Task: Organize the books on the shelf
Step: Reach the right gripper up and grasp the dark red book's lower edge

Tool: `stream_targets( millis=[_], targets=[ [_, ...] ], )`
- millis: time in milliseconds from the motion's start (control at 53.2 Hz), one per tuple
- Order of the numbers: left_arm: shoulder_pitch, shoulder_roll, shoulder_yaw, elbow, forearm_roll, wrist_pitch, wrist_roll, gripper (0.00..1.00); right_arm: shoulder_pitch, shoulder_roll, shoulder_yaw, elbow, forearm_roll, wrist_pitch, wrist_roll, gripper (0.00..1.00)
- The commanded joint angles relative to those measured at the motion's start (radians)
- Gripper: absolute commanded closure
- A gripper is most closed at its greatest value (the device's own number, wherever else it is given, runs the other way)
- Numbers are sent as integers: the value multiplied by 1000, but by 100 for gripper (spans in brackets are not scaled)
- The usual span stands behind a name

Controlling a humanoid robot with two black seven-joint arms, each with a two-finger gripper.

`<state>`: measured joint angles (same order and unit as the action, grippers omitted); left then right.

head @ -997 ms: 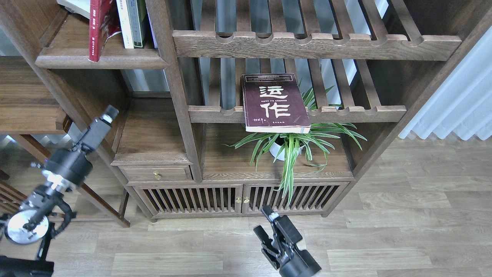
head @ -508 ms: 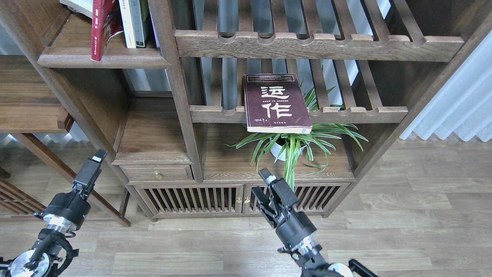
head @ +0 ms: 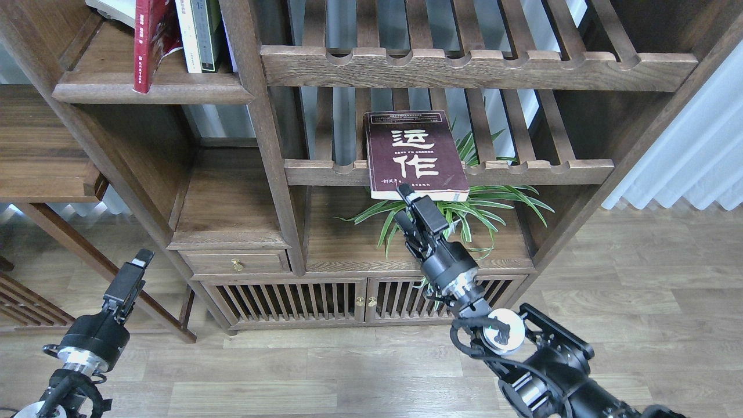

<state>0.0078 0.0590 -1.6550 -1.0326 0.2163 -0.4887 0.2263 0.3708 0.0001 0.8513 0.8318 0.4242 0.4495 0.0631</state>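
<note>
A dark maroon book (head: 415,152) with big white characters lies flat on the middle slatted rack, its front edge hanging over the rail. My right gripper (head: 401,203) is just below that front edge, open, with nothing between its fingers. A red book (head: 147,40) stands leaning on the solid shelf (head: 174,93) at the top left, beside thin white-spined and green-spined volumes (head: 199,35). My left gripper (head: 139,261) hangs low at the left, far from the books, and its fingers cannot be told apart.
A spider plant in a white pot (head: 432,223) stands right behind my right gripper, under the maroon book. Slatted racks (head: 476,67) span the upper right. A small drawer (head: 235,262) and slatted cabinet doors (head: 290,299) sit below. A white curtain (head: 691,157) hangs at right.
My right arm has moved forward and slightly up to the maroon book's front edge. My left arm has dropped from mid height to low at the left.
</note>
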Motion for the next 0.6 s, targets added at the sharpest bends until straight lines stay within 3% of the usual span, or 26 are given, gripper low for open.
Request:
stream_targets(
  millis=[0,357,583],
  targets=[
    [0,-1,-8,-3,-2,0,1,0,60,0,-3,-80,62,-63,-3,1],
    [1,-1,-8,-1,-23,0,1,0,142,0,6,-175,93,-175,-9,2],
    [0,1,-9,2,-40,0,1,0,171,0,40,-188,93,-176,-5,23]
  ],
)
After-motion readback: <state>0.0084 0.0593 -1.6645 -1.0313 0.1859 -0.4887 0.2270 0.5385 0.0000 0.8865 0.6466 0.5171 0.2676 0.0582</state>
